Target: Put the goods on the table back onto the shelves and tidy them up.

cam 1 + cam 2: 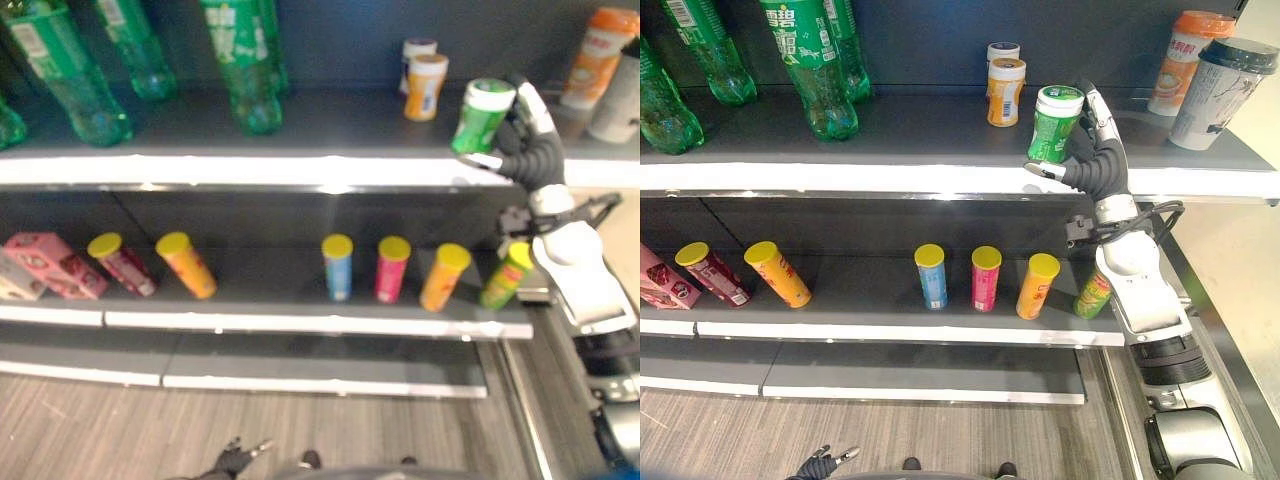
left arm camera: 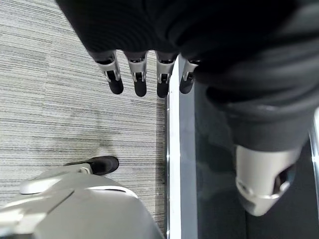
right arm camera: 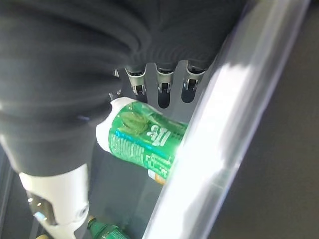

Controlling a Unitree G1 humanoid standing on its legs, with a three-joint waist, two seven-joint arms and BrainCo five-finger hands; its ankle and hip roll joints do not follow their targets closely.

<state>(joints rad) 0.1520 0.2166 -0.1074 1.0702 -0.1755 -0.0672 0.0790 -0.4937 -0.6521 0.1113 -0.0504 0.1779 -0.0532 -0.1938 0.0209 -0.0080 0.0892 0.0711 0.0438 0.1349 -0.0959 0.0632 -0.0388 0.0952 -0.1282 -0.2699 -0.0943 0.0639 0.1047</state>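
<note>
A green jar (image 1: 1053, 128) with a white lid hangs tilted just above the front edge of the upper shelf (image 1: 890, 178), right of the middle. My right hand (image 1: 1098, 165) holds it, fingers behind the jar and thumb under it. The right wrist view shows the same jar (image 3: 144, 142) against the fingers (image 3: 164, 94), beside the shelf's bright edge. My left hand (image 2: 137, 74) hangs low over the grey floor with straight fingers, holding nothing, and it also shows at the bottom of the eye view (image 1: 820, 465).
Green bottles (image 1: 805, 60) stand on the upper shelf's left, two jars (image 1: 1005, 85) at its middle back, two cups (image 1: 1220, 90) at its right end. The lower shelf holds several yellow-lidded tubes (image 1: 985, 280) and a pink box (image 1: 655, 280); one green tube (image 1: 1092, 295) leans behind my right forearm.
</note>
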